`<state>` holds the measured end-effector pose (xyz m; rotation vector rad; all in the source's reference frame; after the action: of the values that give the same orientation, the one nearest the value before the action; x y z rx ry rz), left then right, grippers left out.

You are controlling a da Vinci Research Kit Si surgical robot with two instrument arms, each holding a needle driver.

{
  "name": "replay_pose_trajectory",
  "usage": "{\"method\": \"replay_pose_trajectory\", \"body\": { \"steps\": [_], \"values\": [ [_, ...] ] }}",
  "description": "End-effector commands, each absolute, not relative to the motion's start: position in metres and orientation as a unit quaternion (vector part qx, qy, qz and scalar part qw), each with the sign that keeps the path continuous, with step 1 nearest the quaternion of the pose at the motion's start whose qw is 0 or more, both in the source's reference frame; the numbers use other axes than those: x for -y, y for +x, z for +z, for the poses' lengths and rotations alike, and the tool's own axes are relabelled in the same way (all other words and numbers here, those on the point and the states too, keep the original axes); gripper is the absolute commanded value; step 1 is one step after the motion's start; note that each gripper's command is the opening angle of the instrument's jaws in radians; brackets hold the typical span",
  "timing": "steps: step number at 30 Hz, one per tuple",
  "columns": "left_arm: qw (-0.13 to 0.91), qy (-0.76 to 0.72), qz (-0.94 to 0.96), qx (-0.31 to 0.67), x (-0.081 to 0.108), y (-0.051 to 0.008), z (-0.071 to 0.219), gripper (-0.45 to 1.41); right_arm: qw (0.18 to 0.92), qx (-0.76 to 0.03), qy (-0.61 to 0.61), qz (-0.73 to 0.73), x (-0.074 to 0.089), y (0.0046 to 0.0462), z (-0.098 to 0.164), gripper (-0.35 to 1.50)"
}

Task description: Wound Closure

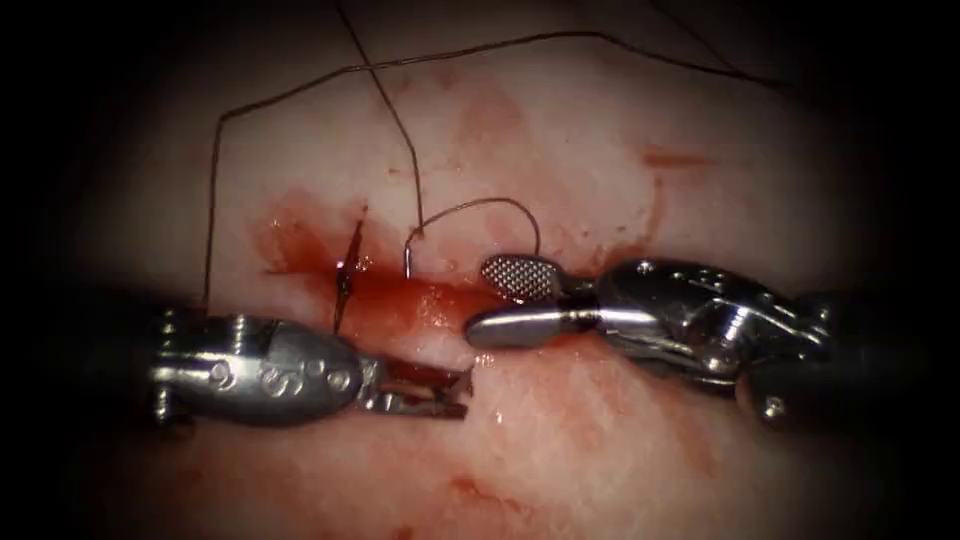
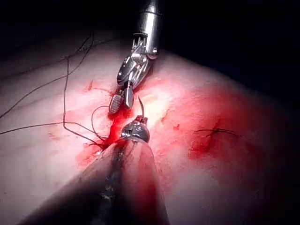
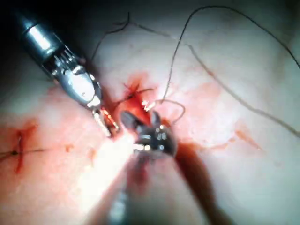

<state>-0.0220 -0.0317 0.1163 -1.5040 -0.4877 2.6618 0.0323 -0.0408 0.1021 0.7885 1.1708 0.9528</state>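
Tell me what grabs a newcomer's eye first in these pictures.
The right arm's tool, its jaws open and holding nothing, lies over the red fluid pooled along the cut. Just above it the curved needle's thread arcs over the tissue. The left arm's tool sits below the cut, with dark thread looping above.

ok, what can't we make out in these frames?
- Thin curved steel needle: in the endoscope view its front end is hard to make out at the left tool's jaws. Its other end sits in the pale pork tissue.
- Left tool: what it holds is hard to make out in the endoscope view.
- Dark thread: its ends are cut off by the endoscope view's top edge.
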Motion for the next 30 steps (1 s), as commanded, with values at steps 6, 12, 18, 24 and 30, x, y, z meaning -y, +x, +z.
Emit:
{"method": "replay_pose_trajectory", "body": {
  "steps": [6,12,18,24,30],
  "values": [
    [0.046,-0.487,0.856,0.169,0.0322,-0.0223,0.1153,-0.45,0.659,-0.518,0.350,0.419,0.0411,0.0323,0.1022,0.46],
    [0.096,-0.512,0.826,0.214,0.0326,-0.0228,0.1132,-0.45,0.659,-0.517,0.357,0.413,0.0414,0.0321,0.1020,0.44],
    [0.125,-0.525,0.790,0.291,0.0341,-0.0234,0.1113,-0.45,0.659,-0.518,0.363,0.407,0.0416,0.0323,0.1019,0.44],
    [0.134,-0.545,0.754,0.342,0.0351,-0.0240,0.1095,-0.45,0.660,-0.520,0.370,0.396,0.0421,0.0325,0.1016,0.37],
    [0.132,-0.558,0.732,0.367,0.0351,-0.0240,0.1081,-0.45,0.661,-0.522,0.371,0.391,0.0429,0.0329,0.1013,0.20]
  ]
}}
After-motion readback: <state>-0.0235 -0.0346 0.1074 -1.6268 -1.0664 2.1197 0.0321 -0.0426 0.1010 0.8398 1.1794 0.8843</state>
